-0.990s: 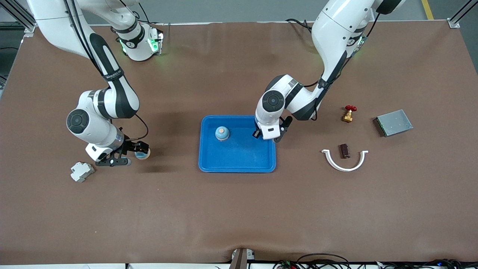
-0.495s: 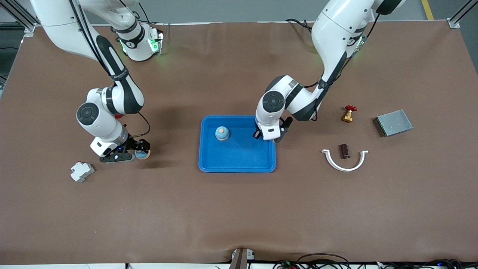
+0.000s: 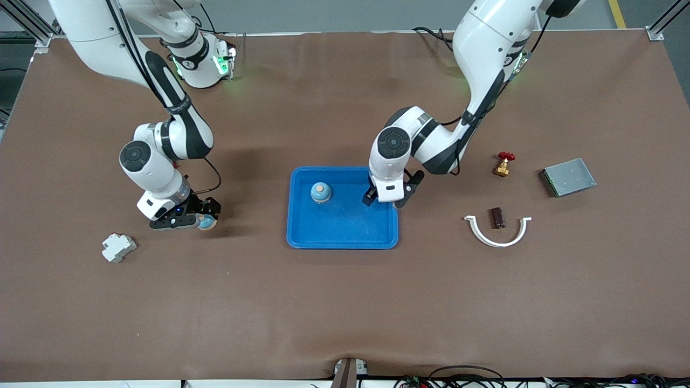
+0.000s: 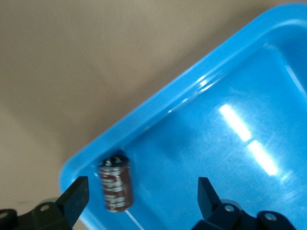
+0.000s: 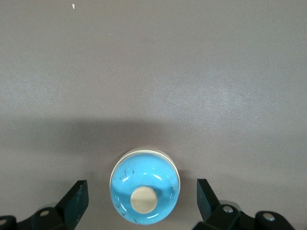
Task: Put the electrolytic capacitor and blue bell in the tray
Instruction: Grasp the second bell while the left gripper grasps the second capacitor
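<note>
Two bells show in front: one (image 3: 321,192) in the tray (image 3: 342,237), one (image 3: 207,221) under the right gripper (image 3: 186,221). Left wrist: left gripper (image 4: 144,201) wide, capacitor (image 4: 115,189) in a tray corner. Right wrist: fingers (image 5: 76,201) wide around the bell.

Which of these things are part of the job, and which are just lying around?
Job: tray, capacitor and blue bell in it, second bell under right gripper.
Lying about: red-handled valve, grey box, white arc, brown block, white plastic part.
</note>
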`<state>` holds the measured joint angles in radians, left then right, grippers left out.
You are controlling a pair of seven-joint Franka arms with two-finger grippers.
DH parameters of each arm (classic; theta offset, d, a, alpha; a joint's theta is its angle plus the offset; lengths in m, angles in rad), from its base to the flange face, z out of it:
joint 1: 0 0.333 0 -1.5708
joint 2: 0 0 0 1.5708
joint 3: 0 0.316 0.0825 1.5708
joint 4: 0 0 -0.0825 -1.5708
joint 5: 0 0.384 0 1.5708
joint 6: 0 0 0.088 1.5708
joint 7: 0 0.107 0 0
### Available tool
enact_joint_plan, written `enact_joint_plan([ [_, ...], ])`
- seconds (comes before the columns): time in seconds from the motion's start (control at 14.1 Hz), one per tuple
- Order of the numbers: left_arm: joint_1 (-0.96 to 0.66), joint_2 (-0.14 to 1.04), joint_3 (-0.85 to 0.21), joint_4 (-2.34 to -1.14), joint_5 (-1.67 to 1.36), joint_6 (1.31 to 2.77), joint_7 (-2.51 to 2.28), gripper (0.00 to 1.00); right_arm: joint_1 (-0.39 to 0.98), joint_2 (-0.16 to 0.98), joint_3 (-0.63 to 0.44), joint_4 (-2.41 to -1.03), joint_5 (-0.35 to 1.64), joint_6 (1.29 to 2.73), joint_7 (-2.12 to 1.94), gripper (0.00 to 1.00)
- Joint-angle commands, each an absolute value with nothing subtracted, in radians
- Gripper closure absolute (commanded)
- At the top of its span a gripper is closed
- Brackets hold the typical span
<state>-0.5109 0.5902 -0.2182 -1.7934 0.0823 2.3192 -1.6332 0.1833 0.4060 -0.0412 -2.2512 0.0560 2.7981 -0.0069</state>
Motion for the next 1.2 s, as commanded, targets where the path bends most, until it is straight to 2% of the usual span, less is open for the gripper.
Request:
enact_joint_plan([
  [0.0, -0.459, 0.485, -0.222, -1.816, 0.103, 2.209, -1.498, 0.00, 0.186, 0.403, -0.040, -2.263, 0.043, 2.818, 0.000, 0.00],
  [0.21, -0.382, 0.407, -0.224, -1.842, 0.101, 2.155, -1.305, 0.00, 0.189, 0.419, -0.041, -2.263, 0.043, 2.832, 0.000, 0.00],
  [0.5, -0.282, 0.278, -0.224, -1.977, 0.101, 2.151, -1.059, 0.00, 0.189, 0.443, -0.040, -2.261, 0.043, 2.832, 0.000, 0.00],
  [0.71, -0.191, 0.245, -0.224, -2.008, 0.101, 2.151, -0.850, 0.00, 0.189, 0.451, -0.040, -2.260, 0.043, 2.830, 0.000, 0.00],
  [0.78, -0.166, 0.245, -0.224, -2.008, 0.101, 2.151, -0.792, 0.00, 0.189, 0.451, -0.040, -2.260, 0.043, 2.824, 0.000, 0.26],
  [0.85, -0.137, 0.244, -0.224, -2.008, 0.101, 2.151, -0.722, 0.00, 0.189, 0.451, -0.038, -2.260, 0.046, 2.823, 0.003, 0.72],
  [0.92, -0.112, 0.244, -0.224, -2.009, 0.101, 2.151, -0.660, 0.00, 0.189, 0.451, -0.038, -2.260, 0.046, 2.823, 0.035, 1.00],
  [1.13, -0.082, 0.258, -0.221, -2.013, 0.104, 2.178, -0.545, 0.00, 0.262, 0.440, -0.040, -2.257, 0.046, 2.798, 0.139, 1.00],
])
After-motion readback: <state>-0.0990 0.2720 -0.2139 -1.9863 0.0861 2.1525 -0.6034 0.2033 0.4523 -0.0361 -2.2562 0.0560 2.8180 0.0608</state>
